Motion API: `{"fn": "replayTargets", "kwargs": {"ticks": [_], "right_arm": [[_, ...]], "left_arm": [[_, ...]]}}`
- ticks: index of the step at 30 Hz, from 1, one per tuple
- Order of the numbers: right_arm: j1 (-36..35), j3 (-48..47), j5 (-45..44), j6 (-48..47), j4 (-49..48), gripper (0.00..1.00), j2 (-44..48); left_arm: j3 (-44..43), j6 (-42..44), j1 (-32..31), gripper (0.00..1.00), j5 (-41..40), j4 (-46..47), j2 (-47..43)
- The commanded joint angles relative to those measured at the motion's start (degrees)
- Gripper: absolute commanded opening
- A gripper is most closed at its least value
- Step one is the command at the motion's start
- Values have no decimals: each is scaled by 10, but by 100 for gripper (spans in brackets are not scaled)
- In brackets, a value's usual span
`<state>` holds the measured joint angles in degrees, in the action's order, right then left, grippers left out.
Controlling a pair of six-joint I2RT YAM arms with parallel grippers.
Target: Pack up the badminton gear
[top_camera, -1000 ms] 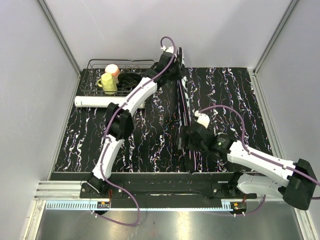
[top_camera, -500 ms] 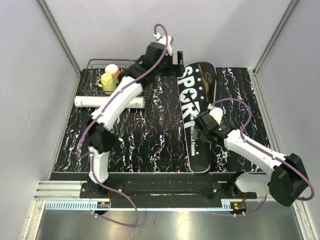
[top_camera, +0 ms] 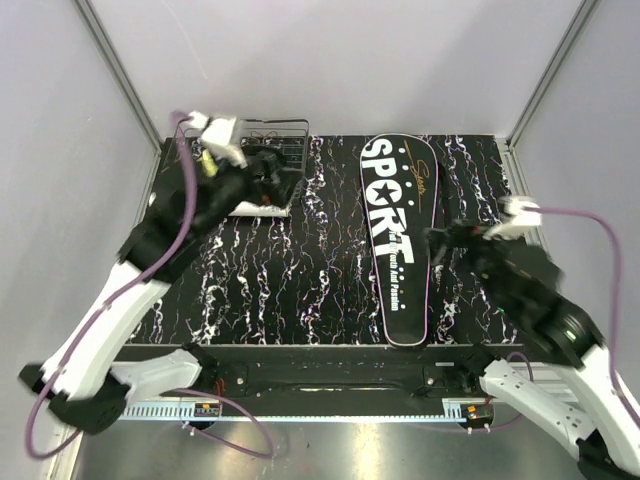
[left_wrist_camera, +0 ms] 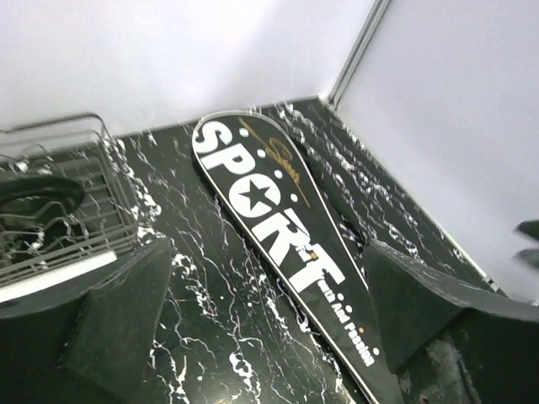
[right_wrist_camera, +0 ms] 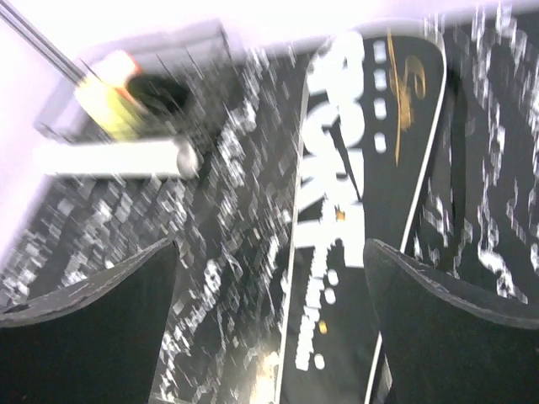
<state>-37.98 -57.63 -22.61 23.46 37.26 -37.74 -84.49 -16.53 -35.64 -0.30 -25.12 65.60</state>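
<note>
SPORT bag well beyond left fingers

Wire basket holding a yellow cup sits far-left on marbled table.

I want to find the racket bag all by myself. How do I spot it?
Look at the black marbled table, on its right half. The bag lies flat there, long and racket-shaped, wide end at the back. Unlike the wire basket at the back left, it says SPORT in big white letters.
</note>
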Motion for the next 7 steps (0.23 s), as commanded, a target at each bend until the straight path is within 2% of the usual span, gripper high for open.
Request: {"fn": "replayTargets", "kwargs": {"ticks": [1,2,7], "right_arm": [[-1,-53,-3,-122,-82,100,116],[-1,-63,-9,-135,-89,100,125],[-1,-173,-9,-197,-86,100,122]], "left_arm": [[81,39,3,99,-66,136,-159],[93,51,3,99,-77,147,-208],[104,87,3,99,-120,163,-297]]}}
